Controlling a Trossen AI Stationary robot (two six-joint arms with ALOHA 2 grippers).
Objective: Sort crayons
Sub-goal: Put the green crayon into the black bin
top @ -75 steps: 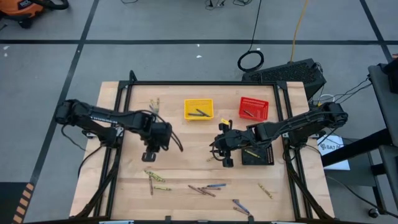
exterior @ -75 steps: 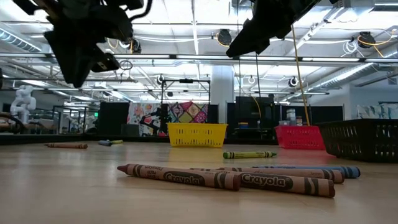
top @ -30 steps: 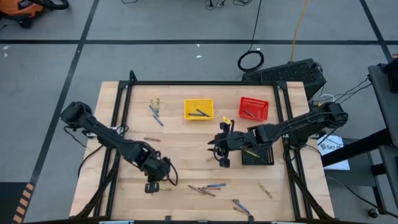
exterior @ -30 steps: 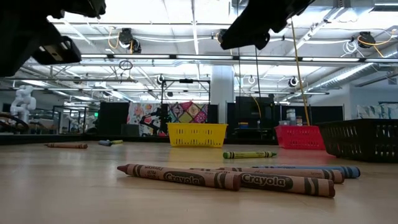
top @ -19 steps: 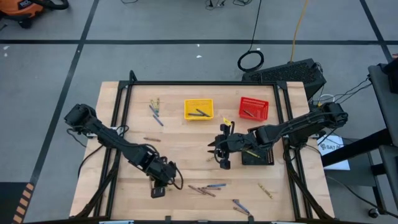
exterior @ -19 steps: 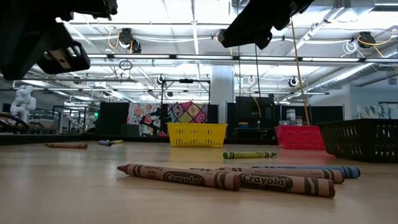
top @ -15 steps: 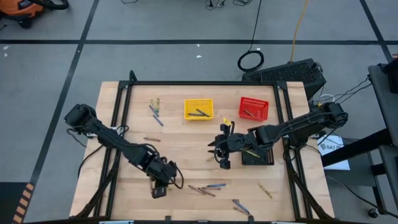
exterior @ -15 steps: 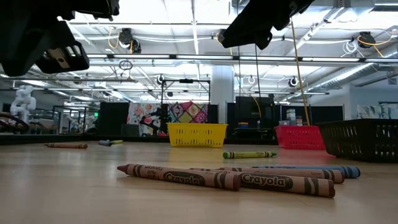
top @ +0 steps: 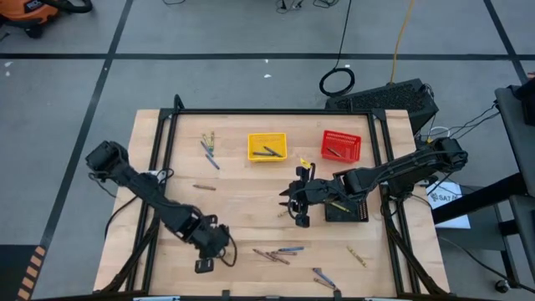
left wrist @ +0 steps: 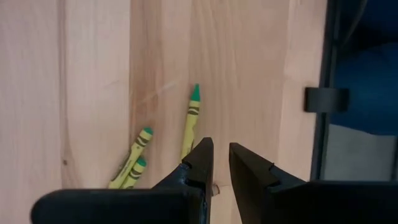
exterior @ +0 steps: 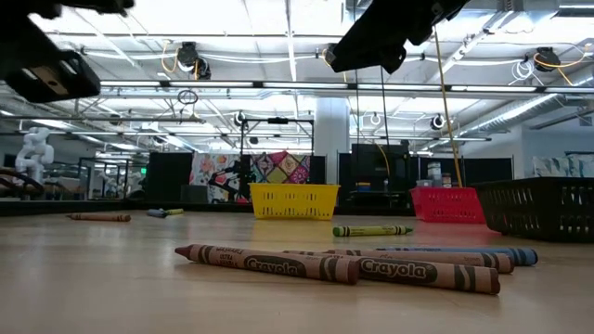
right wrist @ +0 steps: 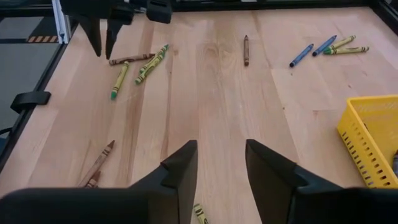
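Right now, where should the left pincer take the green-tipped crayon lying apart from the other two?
Grip the crayon mid-wrapper from straight above, left pincer fingers spanning its thin width: it lies flat on the table, clear of its neighbours.

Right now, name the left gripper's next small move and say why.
Probably straight down to close on the nearest green crayon. The left gripper hangs over the table's near left part with a narrow gap between its fingers and nothing in it, and that crayon's end lies just past its fingertips, two more green crayons alongside.
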